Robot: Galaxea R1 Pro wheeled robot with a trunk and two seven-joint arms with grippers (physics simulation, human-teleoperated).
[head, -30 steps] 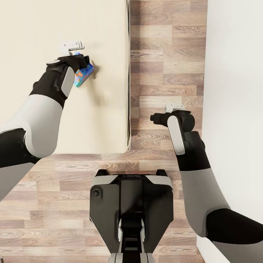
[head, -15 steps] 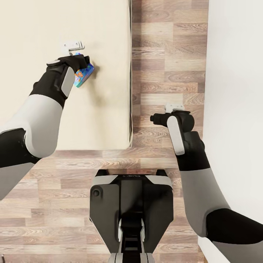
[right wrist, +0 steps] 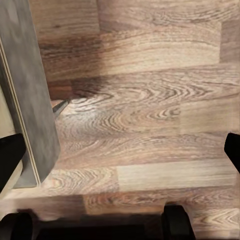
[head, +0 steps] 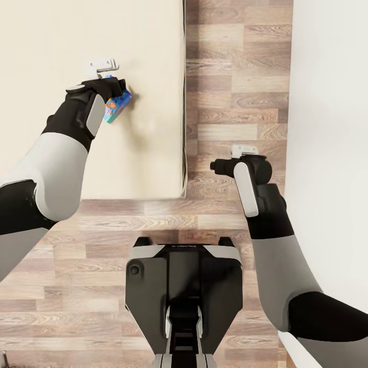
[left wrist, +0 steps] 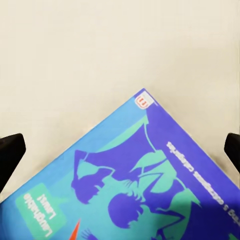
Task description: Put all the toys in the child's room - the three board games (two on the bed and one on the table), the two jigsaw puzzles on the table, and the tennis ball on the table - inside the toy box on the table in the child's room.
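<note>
A: One board game [head: 116, 102] is all of the toys I can find here. Start with the big things, though.

B: The bed [head: 148, 76] takes up the upper left of the head view: plain beige mattress, with its dark grey frame edge catching the right wrist view. Wooden floor [head: 230, 76] runs alongside it, and a white wall [head: 332, 102] closes the right side. The robot's base [head: 184, 286] stands on the floor just off the foot of the mattress.

A: And the arms?

B: The left arm [head: 56, 153] reaches out over the mattress. The right arm [head: 266, 225] hangs over the floor between bed and wall, its right gripper [head: 244, 151] with nothing in it; its dark fingertips sit at opposite edges of the right wrist view, so I read it as spread wide.

A: Then the game?

B: A blue-green printed box, tilted on edge above the mattress, in the left gripper [head: 105, 71]. In the left wrist view it lies between the fingertips [left wrist: 10, 152], which stand far apart, so the grip looks to span the box's width.

A: So which step is this?

B: I'd judge it the carrying-off of a bed game, with none yet shown in the toy box. The next move calls for keeping the box clamped, backing and turning the base away from the bed, and finding the table.
</note>
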